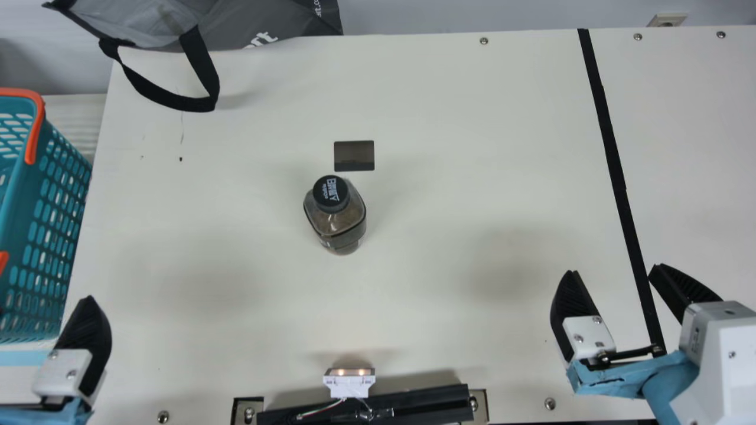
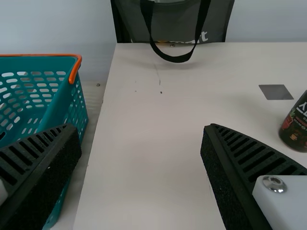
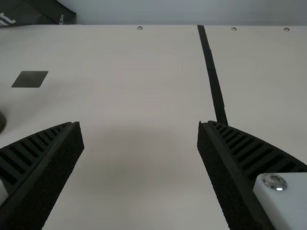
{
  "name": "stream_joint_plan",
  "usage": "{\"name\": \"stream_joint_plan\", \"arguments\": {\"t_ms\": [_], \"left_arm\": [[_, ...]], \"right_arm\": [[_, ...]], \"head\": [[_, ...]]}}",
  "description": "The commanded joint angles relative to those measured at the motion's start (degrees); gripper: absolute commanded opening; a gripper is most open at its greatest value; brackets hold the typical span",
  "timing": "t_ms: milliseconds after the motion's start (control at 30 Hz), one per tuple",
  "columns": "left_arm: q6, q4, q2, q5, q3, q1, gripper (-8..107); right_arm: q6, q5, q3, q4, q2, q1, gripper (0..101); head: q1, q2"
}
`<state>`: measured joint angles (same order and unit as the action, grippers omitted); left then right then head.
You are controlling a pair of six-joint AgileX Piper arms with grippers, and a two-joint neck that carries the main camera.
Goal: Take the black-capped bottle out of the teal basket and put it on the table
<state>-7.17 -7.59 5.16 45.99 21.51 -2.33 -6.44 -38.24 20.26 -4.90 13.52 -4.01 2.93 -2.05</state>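
the cream bench [image 1: 449, 118] runs out past the main view's right side, its left edge slanting down toward the basket. the teal basket [image 1: 50, 230], with orange on its rim, stands just beside that left edge. a dark grey bag [image 1: 277, 26] sits along the far edge, its black strap [image 1: 162, 97] looping in over the far left corner. a black strip [image 1: 613, 159] crosses the bench from far edge to near. a black bar [image 1: 425, 404] lies along the middle of the near edge.

the right tool [image 1: 612, 269] is at the near right, fingers spread wide, the strip passing between their tips in the main view. the left tool [image 1: 82, 354] is at the near left, near the basket, its fingers also wide apart.

the black-capped bottle [image 1: 338, 215] stands upright on the bench, well in from every edge, with broad room between it and each tool. just beyond it lies a small dark rectangle [image 1: 354, 156].
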Motion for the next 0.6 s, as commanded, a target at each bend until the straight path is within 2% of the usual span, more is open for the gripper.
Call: {"name": "stream_joint_plan", "arguments": {"t_ms": [0,333,567], "left_arm": [[-2.1,-2.53,-1.23,1.21,0.08,-2.51,107],[-8.73,-9.4,-4.52,4.82,0.89,-10.28,107],[-6.32,-6.66,-3.12,3.14,1.01,-7.76,107]], "right_arm": [[0.0,0.0,0.0,0.0,0.0,0.0,91],[0.0,0.0,0.0,0.0,0.0,0.0,91],[0.0,0.0,0.0,0.0,0.0,0.0,91]], "head": [[-0.21,0.47],[-0.21,0.47],[-0.21,0.47]]}}
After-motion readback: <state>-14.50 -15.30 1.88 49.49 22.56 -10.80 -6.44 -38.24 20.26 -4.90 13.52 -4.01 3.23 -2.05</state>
